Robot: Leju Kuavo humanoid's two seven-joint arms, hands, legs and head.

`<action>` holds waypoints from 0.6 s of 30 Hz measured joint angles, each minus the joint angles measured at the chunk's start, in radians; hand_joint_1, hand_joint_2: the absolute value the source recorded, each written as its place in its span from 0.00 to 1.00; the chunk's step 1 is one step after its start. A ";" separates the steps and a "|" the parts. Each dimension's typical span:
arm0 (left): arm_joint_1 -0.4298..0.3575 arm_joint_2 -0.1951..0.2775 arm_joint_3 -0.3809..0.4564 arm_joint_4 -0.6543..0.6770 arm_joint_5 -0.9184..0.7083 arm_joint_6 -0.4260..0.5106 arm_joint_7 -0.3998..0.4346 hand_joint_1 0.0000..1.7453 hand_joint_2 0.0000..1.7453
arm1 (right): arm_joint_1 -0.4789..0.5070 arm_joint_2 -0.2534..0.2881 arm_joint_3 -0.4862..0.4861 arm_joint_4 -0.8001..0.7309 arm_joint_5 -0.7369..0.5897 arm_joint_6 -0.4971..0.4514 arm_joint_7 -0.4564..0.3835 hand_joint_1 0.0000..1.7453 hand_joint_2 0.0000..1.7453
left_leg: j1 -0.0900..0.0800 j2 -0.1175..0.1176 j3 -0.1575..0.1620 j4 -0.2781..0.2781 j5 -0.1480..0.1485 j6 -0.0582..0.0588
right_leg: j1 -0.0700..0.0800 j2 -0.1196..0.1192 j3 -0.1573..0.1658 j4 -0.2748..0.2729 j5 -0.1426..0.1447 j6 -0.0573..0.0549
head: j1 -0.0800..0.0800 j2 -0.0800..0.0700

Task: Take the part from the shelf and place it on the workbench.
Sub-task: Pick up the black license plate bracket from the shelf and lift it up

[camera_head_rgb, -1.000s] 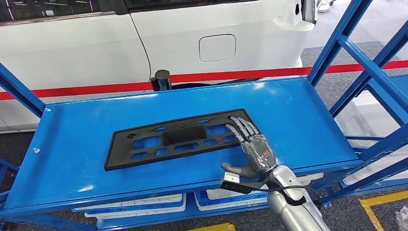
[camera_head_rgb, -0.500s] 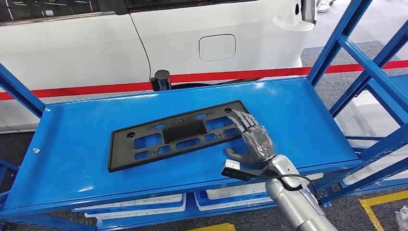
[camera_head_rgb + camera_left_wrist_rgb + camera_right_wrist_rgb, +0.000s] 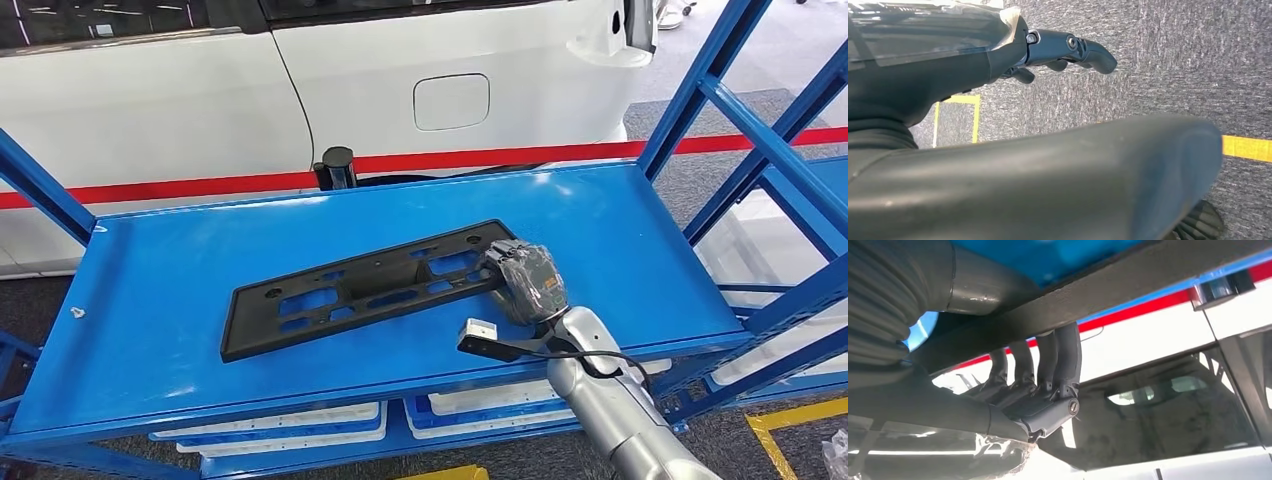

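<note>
A long black plastic part [image 3: 350,290] with several cut-outs lies across the blue shelf [image 3: 160,330], its right end raised off the surface. My right hand [image 3: 527,281] grips that right end, fingers curled over the edge. In the right wrist view the dark fingers [image 3: 1048,375] wrap over the part's black edge [image 3: 1128,287], with the thumb on its other side. My left hand [image 3: 1068,50] hangs beside my body over grey carpet, holding nothing, fingers loosely bent.
Blue uprights and diagonal braces [image 3: 720,110] frame the shelf on the right, another upright [image 3: 40,190] on the left. A white car [image 3: 300,80] stands close behind the shelf. White bins [image 3: 290,425] sit on the level below. Yellow floor tape [image 3: 790,440] marks the floor at right.
My right hand went from lying flat on the part's right end to closing around it. That end has lifted and the part has tilted.
</note>
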 joint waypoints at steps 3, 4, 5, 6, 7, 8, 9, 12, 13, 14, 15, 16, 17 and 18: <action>0.000 0.003 -0.001 0.001 -0.005 0.000 0.001 0.00 0.00 | -0.015 0.003 0.009 0.006 -0.005 -0.001 -0.003 1.00 1.00 | 0.000 0.000 0.001 0.000 0.000 0.000 | 0.000 0.000 0.000 0.000 0.000 0.000 | 0.000 0.000; 0.000 0.004 -0.001 0.001 -0.005 0.000 0.001 0.00 0.00 | -0.019 0.004 0.011 0.007 -0.006 -0.002 -0.004 1.00 1.00 | 0.000 0.000 0.001 0.000 0.000 0.000 | 0.000 0.000 0.001 0.000 0.000 0.000 | 0.000 0.000; 0.000 0.004 -0.001 0.001 -0.006 0.000 0.002 0.00 0.00 | -0.022 0.004 0.014 0.008 -0.009 -0.004 -0.005 1.00 1.00 | 0.000 0.000 0.001 0.000 0.000 0.000 | 0.000 0.000 0.001 0.000 0.000 0.000 | 0.000 0.000; 0.000 0.005 -0.002 0.002 -0.009 0.001 0.003 0.00 0.00 | -0.025 0.005 0.017 0.010 -0.015 -0.006 -0.008 1.00 1.00 | 0.000 0.000 0.001 0.000 0.000 0.000 | 0.000 0.000 0.001 0.000 0.000 0.000 | 0.000 0.000; 0.000 0.006 -0.003 0.002 -0.012 0.004 0.004 0.00 0.00 | -0.028 0.005 0.021 0.012 -0.022 -0.009 -0.010 1.00 1.00 | 0.000 0.000 0.001 0.000 0.000 0.000 | 0.000 0.000 0.001 0.000 0.000 0.000 | 0.000 0.000; 0.000 0.006 -0.005 0.002 -0.014 0.008 0.001 0.00 0.00 | -0.031 0.005 0.025 0.014 -0.030 -0.012 -0.012 1.00 1.00 | 0.000 0.000 0.001 0.000 0.000 0.000 | 0.000 0.000 0.001 0.000 0.000 0.000 | 0.000 0.000; 0.000 0.006 -0.008 0.002 -0.015 0.012 -0.004 0.00 0.00 | -0.034 0.005 0.030 0.016 -0.036 -0.016 -0.014 1.00 1.00 | 0.000 0.000 0.001 0.000 0.000 0.000 | 0.000 0.000 0.001 0.000 0.000 0.000 | 0.000 0.000; 0.000 0.005 -0.011 0.005 -0.007 0.015 -0.033 0.00 0.00 | -0.036 0.005 0.043 0.025 -0.043 -0.033 -0.013 1.00 1.00 | 0.000 0.000 0.001 0.000 0.000 0.000 | 0.000 0.000 0.001 0.000 0.000 0.000 | 0.000 0.000; 0.000 0.005 -0.012 0.006 -0.006 0.012 -0.043 0.00 0.25 | -0.035 0.005 0.046 0.028 -0.043 -0.039 -0.012 1.00 1.00 | 0.000 0.000 0.001 0.000 0.000 0.000 | 0.000 0.000 0.001 0.000 0.000 0.000 | 0.000 0.000; 0.001 0.005 -0.013 0.008 -0.006 0.007 -0.050 0.00 0.50 | -0.034 0.005 0.048 0.030 -0.043 -0.045 -0.010 1.00 1.00 | 0.000 0.000 0.001 0.000 0.000 0.000 | 0.000 0.000 0.001 0.000 0.000 0.000 | 0.000 0.000; 0.001 0.004 -0.014 0.010 -0.006 0.003 -0.056 0.00 0.75 | -0.032 0.005 0.050 0.032 -0.043 -0.049 -0.008 1.00 1.00 | 0.000 0.000 0.001 0.000 0.000 0.000 | 0.000 0.000 0.001 0.000 0.000 0.000 | 0.000 0.000; 0.002 0.004 -0.015 0.011 -0.006 -0.001 -0.061 0.00 1.00 | -0.031 0.005 0.052 0.032 -0.043 -0.052 -0.006 1.00 1.00 | 0.000 0.000 0.002 0.000 0.000 0.000 | 0.000 0.000 0.002 0.000 0.000 0.000 | 0.000 0.000; 0.003 0.004 -0.016 0.012 -0.006 -0.004 -0.065 0.00 1.00 | -0.029 0.005 0.053 0.033 -0.043 -0.053 -0.004 1.00 1.00 | 0.000 0.000 0.002 0.000 0.000 0.000 | 0.000 0.000 0.002 0.000 0.000 0.000 | 0.000 0.000; 0.003 0.004 -0.016 0.013 -0.007 -0.005 -0.067 0.00 1.00 | -0.028 0.005 0.055 0.033 -0.043 -0.054 -0.002 1.00 1.00 | 0.000 0.000 0.002 0.000 0.000 0.000 | 0.000 0.000 0.002 0.000 0.000 0.000 | 0.000 0.000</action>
